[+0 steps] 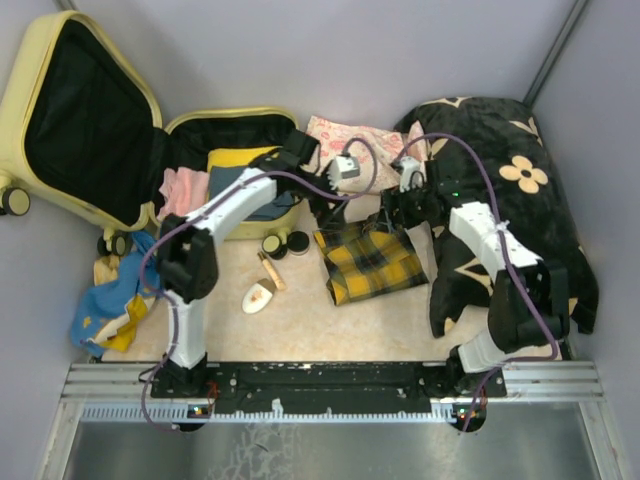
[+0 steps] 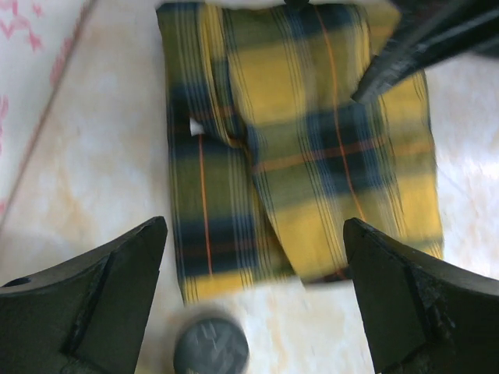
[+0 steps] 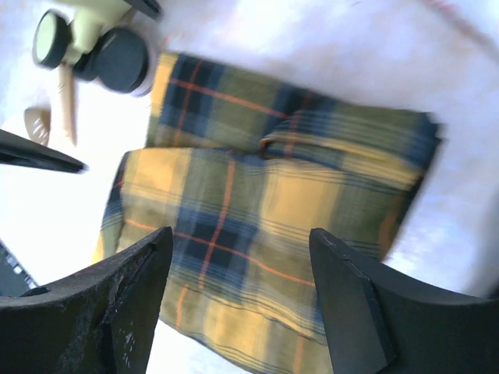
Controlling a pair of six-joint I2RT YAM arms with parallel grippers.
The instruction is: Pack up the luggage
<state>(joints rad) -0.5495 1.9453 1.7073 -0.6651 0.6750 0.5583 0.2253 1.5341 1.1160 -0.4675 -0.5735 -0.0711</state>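
Note:
The pale yellow luggage [image 1: 40, 60] lies open at the back left, its black-lined lid up and folded clothes in its base [image 1: 232, 158]. A folded yellow plaid cloth [image 1: 370, 262] lies on the table in the middle. My left gripper [image 1: 330, 207] is open and empty, hovering over the cloth's far-left end; its wrist view shows the cloth [image 2: 296, 148] between and beyond the gripper [image 2: 256, 226]. My right gripper [image 1: 397, 217] is open and empty above the cloth's far right; its wrist view shows the cloth [image 3: 265, 202] under the gripper [image 3: 242, 232].
A big black cloth with beige flowers [image 1: 510, 200] covers the right. A pink-patterned white cloth [image 1: 350, 140] lies behind the plaid. Two round luggage wheels, a wooden brush [image 1: 270, 272] and a pale oval item [image 1: 258, 297] lie left of it. A blue-yellow cloth [image 1: 115, 300] lies front left.

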